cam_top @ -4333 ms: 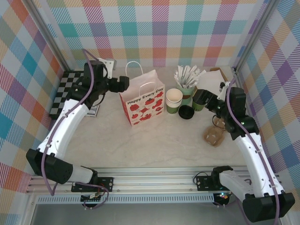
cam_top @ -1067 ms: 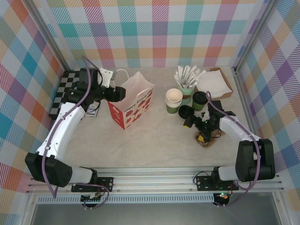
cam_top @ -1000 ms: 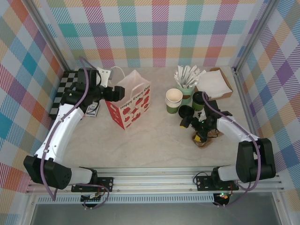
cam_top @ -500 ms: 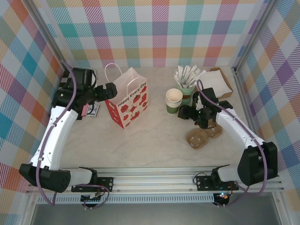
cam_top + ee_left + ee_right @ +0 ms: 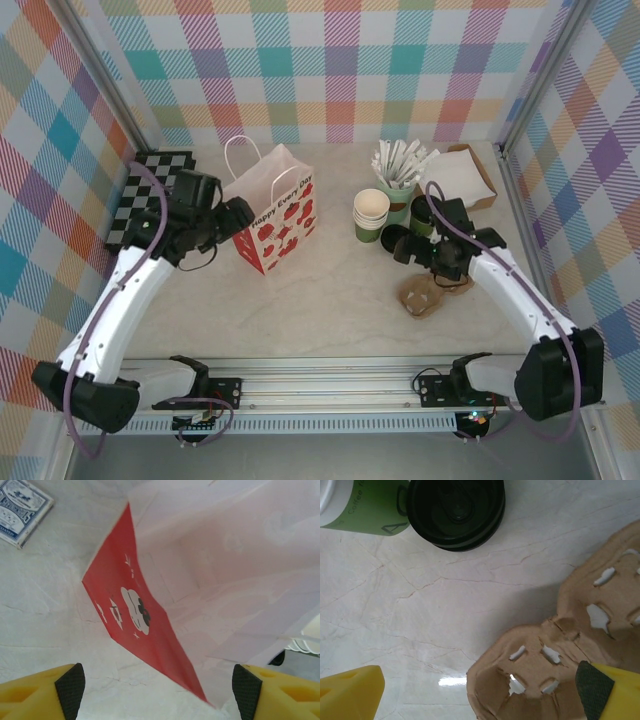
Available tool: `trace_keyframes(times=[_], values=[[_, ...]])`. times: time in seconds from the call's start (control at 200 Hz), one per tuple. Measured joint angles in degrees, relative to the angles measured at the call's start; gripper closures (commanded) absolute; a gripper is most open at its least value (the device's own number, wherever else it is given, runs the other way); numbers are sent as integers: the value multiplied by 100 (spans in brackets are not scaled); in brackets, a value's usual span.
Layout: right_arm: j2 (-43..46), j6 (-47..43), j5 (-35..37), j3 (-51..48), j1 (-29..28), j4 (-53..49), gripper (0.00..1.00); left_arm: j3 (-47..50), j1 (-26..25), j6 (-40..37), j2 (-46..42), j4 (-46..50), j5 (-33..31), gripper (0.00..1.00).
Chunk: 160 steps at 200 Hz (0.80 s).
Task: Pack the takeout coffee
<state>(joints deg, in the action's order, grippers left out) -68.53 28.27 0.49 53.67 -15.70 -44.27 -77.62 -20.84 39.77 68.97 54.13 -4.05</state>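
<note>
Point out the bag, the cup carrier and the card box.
bag (image 5: 285, 225), top view, printed side
cup carrier (image 5: 560, 645), right wrist view, centre
card box (image 5: 22, 510), left wrist view, top face

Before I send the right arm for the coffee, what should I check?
1. The right fingers open and empty: ok.
2. The coffee upright with its lid on: ok.
3. The right fingers lined up on the coffee: not ok; they hang over the cardboard carrier.
4. The bag standing with its mouth open: ok.
5. The left fingers gripping the bag: not ok; they are open, one on either side of its edge.
</note>
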Motion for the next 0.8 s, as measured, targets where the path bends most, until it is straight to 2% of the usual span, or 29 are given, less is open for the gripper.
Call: trace_keyframes(times=[0.095, 0.195, 0.33, 0.445, 0.515, 0.8], values=[[313, -7, 39, -125, 0, 4, 0, 0, -81, 140, 225, -28, -125, 39], [514, -70, 66, -149, 0, 2, 0, 0, -85, 219, 267, -35, -256, 60], [651, -179, 133, -151, 0, 2, 0, -4, -101, 260, 262, -39, -310, 82], [693, -271, 212, -151, 0, 4, 0, -24, -116, 186, 229, -22, -245, 95], [686, -363, 293, -151, 2, 2, 0, -28, -116, 92, 192, 2, -155, 100], [66, -1108, 448, 166, 404, -236, 0, -24, -122, -334, -122, 304, 481, 99]])
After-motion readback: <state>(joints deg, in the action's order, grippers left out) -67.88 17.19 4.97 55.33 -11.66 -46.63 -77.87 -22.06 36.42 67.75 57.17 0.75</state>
